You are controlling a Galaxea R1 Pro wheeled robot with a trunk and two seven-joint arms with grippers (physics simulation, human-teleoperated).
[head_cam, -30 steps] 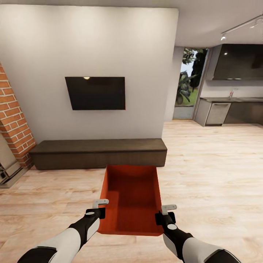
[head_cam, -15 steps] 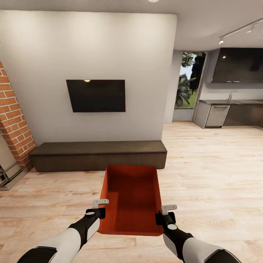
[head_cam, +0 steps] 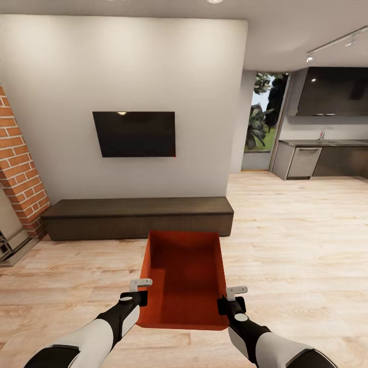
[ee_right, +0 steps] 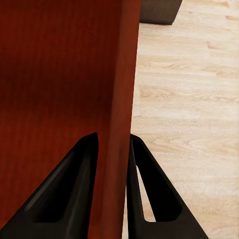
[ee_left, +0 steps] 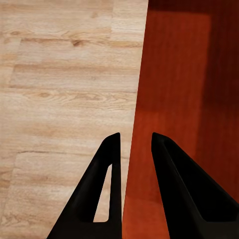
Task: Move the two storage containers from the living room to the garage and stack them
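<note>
Smooth orange-red rectangular bin (head_cam: 185, 276), both grippers clamping walls

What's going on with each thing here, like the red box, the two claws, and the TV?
storage container: open, no lid, empty, held up off the wood floor.
left gripper: shut on the container's left wall.
right gripper: shut on the container's right wall.
TV: screen dark, mounted on the wall.
bench: on the floor beyond the container.

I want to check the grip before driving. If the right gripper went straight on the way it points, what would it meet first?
The right gripper already straddles the storage container side wall, which would slide deeper between its fingers; beyond, probably the wood-plank floor.
</note>
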